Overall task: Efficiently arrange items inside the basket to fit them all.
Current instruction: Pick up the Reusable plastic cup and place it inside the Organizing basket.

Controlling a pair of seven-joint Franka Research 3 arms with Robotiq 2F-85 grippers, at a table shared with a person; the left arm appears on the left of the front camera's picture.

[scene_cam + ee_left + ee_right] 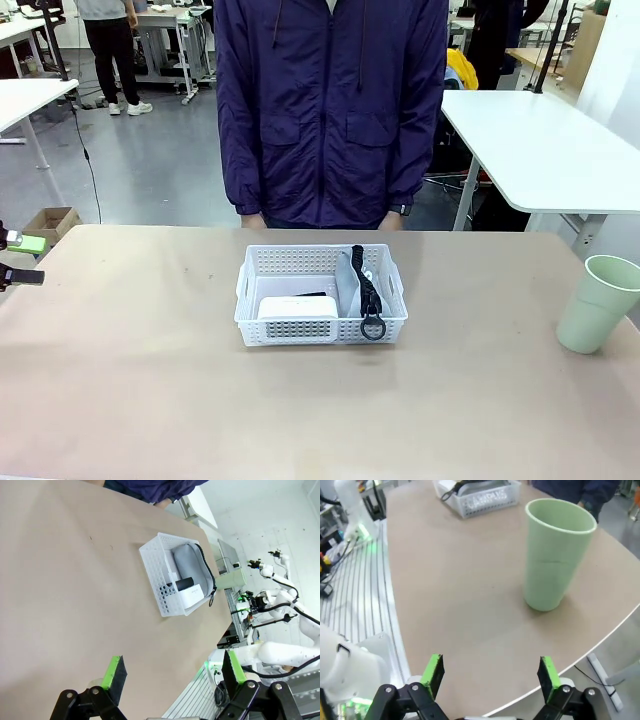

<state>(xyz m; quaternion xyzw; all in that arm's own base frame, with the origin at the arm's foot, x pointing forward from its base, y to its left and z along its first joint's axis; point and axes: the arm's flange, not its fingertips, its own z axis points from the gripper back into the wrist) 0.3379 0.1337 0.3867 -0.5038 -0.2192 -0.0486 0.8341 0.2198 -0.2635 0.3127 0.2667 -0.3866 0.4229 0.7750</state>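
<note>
1. The white lattice basket sits in the middle of the surface, just in front of the person. We judge either arm could reach it there.
2. The grey pouch stands on edge along the basket's right side, which we think saves floor space. Its black strap runs to the front rim, and the ring hangs over it outside.
3. The white block lies flat against the front wall, with the black stapler just behind it. The far left corner looks free.
4. The pale green paper cup stands upright on the surface at our right, well apart from the basket. It is the one item outside.
5. Our right pincer is released and empty, hovering near the cup and facing it. We judge the cup is the next pick.
6. Our left pincer is also released and holds nothing. It looks across at the basket from well back, out of the other arm's way.
</note>
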